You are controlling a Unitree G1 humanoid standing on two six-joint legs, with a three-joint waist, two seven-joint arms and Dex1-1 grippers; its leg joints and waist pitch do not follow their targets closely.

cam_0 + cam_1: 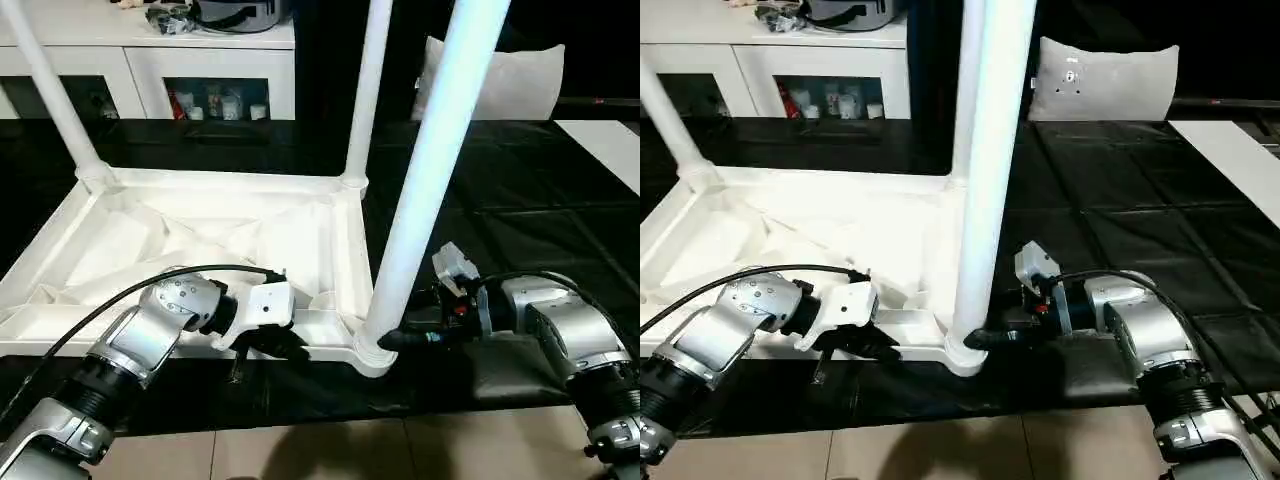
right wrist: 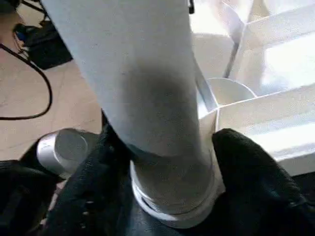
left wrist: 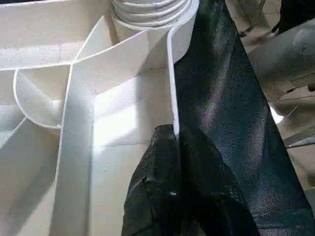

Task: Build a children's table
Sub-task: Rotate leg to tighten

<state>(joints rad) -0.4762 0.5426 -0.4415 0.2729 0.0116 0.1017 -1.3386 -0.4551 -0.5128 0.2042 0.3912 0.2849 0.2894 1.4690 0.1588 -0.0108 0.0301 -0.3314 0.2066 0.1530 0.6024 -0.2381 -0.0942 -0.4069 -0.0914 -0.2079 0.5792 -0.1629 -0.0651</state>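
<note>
The children's table top [image 1: 200, 230] lies upside down on a black mat, ribbed underside up. Three white legs stand in its corner sockets: far left [image 1: 55, 90], far right [image 1: 365, 90] and near right [image 1: 430, 170]. My left gripper [image 1: 262, 350] is shut on the thin near rim wall [image 3: 173, 88], close to the near right socket. My right gripper [image 1: 392, 340] reaches in from the right. Its black fingers [image 2: 241, 162] clasp the base of the near right leg [image 2: 147, 98] just above the socket.
A white cabinet with shelves [image 1: 210, 60] stands behind the table top. A white cushion [image 1: 500, 80] leans at the back right, and a white panel [image 1: 610, 140] lies at the far right. The black mat [image 1: 520, 200] ends at tan floor [image 1: 350, 450] near me.
</note>
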